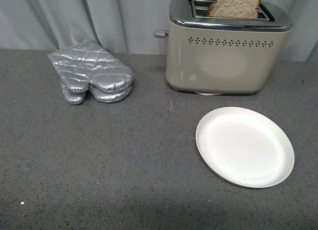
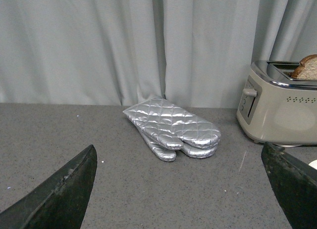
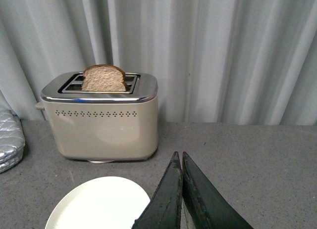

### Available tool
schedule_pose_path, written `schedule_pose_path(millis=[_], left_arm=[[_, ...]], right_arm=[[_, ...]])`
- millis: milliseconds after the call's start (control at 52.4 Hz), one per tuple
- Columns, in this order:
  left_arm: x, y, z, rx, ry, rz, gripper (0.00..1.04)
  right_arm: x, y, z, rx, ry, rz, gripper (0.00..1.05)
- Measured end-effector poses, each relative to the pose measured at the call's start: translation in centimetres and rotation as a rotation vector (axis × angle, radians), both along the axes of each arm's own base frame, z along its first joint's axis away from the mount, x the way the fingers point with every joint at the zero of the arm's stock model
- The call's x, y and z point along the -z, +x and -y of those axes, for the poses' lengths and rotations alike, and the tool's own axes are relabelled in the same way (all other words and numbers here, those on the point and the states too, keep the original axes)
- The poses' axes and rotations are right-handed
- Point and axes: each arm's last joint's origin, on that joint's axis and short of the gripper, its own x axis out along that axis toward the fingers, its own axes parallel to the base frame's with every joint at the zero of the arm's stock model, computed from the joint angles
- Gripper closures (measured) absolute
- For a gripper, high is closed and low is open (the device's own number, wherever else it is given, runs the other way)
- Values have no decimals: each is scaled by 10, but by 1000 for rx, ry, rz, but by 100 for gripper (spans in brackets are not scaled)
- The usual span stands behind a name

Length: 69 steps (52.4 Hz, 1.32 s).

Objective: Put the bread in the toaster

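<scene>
Bread, a light-brown wholemeal slice [image 1: 234, 5], stands upright in the near slot of the beige chrome-topped toaster [image 1: 226, 61], its top showing, so, judging by this, only retreat remains: left gripper [image 2: 181, 189] spread, right gripper [image 3: 182, 187] pressed together, both empty, staying clear.

Dark, tapered, matte fingers [image 3: 198, 199], scuffed edges.

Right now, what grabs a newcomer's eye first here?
The bread standing up out of the toaster at the back right of the counter. Then the silver mitts, stacked back left by the curtain, and the bare white plate in front of the toaster.
</scene>
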Motion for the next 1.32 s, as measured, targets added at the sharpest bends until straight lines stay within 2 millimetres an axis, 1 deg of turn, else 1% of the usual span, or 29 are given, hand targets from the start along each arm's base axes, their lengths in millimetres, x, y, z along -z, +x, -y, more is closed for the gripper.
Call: schedule_pose_path(millis=[343,439,534,572,610,629,667,725,744,801,934,992,1011,1106,1125,1182,1316], left_arm=[[0,0,0,0,0,0,7],[0,0,0,0,0,0,7],[0,0,0,0,0,0,7],[0,0,0,0,0,-1,7],[0,0,0,0,0,-1,7],[0,0,0,0,0,-1,7],[0,0,0,0,0,-1,7],[0,0,0,0,0,-1,7],[0,0,0,0,0,-1,7],[0,0,0,0,0,-1,7],[0,0,0,0,0,-1,7],[0,0,0,0,0,-1,7],[0,0,0,0,0,-1,7],[0,0,0,0,0,-1,7],[0,0,0,0,0,-1,7],[0,0,0,0,0,-1,7],[0,0,0,0,0,-1,7]], right_arm=[[1,-6,0,0,0,0,104],[5,-13,0,0,0,-36,104],[3,-16,0,0,0,-4,104],[3,-16,0,0,0,-6,101],[3,-16,0,0,0,-6,95],[3,-16,0,0,0,-6,93],[3,-16,0,0,0,-6,82],[3,-16,0,0,0,-6,73],[3,-16,0,0,0,-5,68],[3,-16,0,0,0,-5,57],[3,-16,0,0,0,-5,37],[3,-16,0,0,0,-5,27],[3,-16,0,0,0,-5,25],[3,-16,0,0,0,-5,9],[3,-16,0,0,1,-5,8],[3,-16,0,0,2,-5,11],[3,-16,0,0,3,-5,10]])
